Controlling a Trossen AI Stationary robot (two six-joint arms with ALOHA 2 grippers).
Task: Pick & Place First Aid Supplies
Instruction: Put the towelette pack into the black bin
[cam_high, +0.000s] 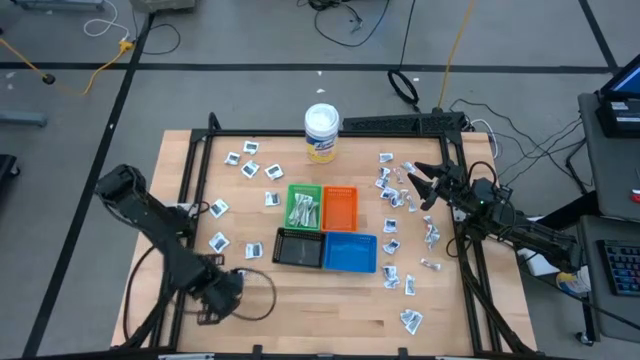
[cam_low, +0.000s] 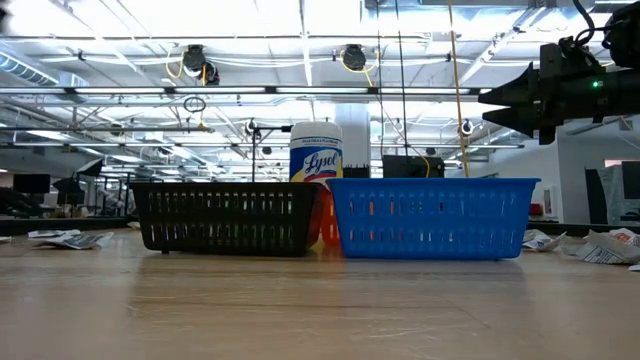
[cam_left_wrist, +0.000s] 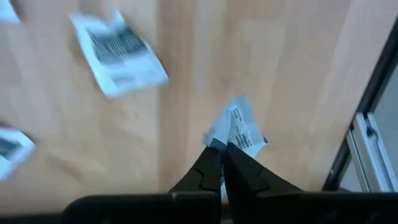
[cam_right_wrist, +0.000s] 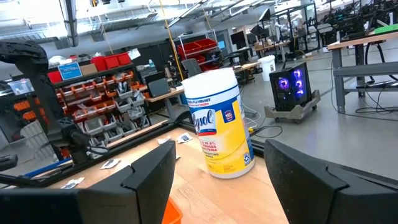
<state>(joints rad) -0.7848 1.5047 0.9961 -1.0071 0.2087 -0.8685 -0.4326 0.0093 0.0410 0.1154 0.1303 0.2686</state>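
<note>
L gripper (cam_left_wrist: 222, 155) pinched shut on a packet (cam_left_wrist: 239, 124), at table's 7 o'clock corner. Lift straight up, keep pinch firm, then carry toward trays at centre, maybe green tray (cam_high: 304, 207). R gripper (cam_high: 421, 187) wide, empty, hovering at 3 o'clock.

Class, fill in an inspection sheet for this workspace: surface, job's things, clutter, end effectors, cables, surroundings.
Surface: wooden table, black frame rails around it.
Job's things: white packets scattered both sides; pale strips in green tray.
Clutter: yellow-labelled tub; orange tray, black tray, blue tray.
End effectors: left end effector shut on one packet; right end effector open, above the table.
Cables: several on the floor.
Surroundings: workshop shelving, benches.
</note>
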